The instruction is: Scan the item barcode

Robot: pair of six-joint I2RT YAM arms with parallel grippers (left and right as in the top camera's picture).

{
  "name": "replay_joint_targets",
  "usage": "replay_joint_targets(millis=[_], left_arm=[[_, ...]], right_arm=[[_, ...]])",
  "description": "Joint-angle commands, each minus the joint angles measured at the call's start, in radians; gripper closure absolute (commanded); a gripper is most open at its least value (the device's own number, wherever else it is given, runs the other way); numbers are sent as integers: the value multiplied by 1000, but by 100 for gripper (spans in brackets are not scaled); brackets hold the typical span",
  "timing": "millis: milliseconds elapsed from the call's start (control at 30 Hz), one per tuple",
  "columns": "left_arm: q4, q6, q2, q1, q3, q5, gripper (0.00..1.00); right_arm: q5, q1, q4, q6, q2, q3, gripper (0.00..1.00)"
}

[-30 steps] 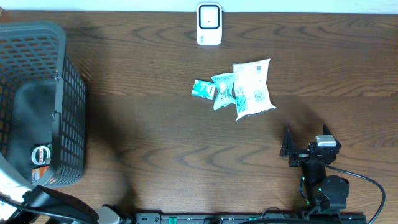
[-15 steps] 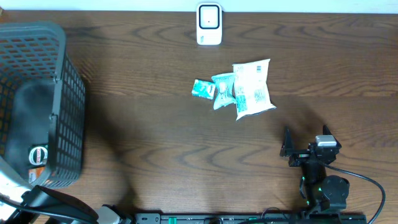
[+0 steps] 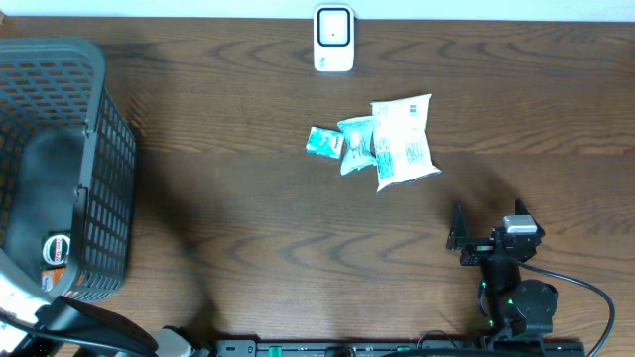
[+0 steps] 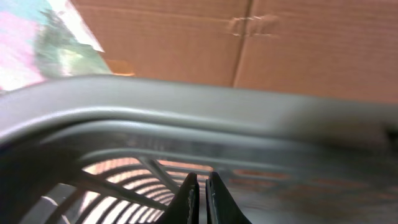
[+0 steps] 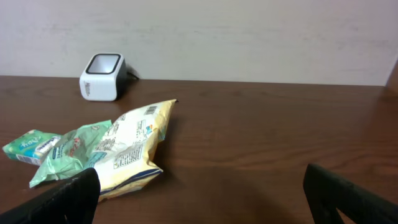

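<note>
Across the brown wooden table, a small white box scanner stands at the far edge, likely so a bag can be shown to it. A pale yellow-white snack bag and a green crinkly packet lie heaped between the scanner and the right gripper. Its fingers are spread wide, I think ready to grab. No view shows the grey plastic basket whole. The left wrist view shows the left gripper pinched together on nothing, close by the basket's rim.
</note>
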Motion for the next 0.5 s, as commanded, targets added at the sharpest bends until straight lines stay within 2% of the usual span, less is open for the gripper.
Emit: replay_joint_targets(millis=[0, 233, 300, 333, 467], left_arm=[[-11, 9, -73, -2, 24, 103, 93], [-101, 2, -176, -4, 24, 393, 92], [-130, 2, -181, -4, 24, 472, 84], [-148, 2, -179, -4, 23, 514, 76], [-186, 2, -158, -4, 14, 554, 71]], right_arm=[[-2, 8, -4, 17, -5, -2, 1], [-2, 8, -4, 17, -5, -2, 1], [-2, 8, -4, 17, -5, -2, 1], [-2, 8, -4, 17, -5, -2, 1], [-2, 8, -4, 17, -5, -2, 1]])
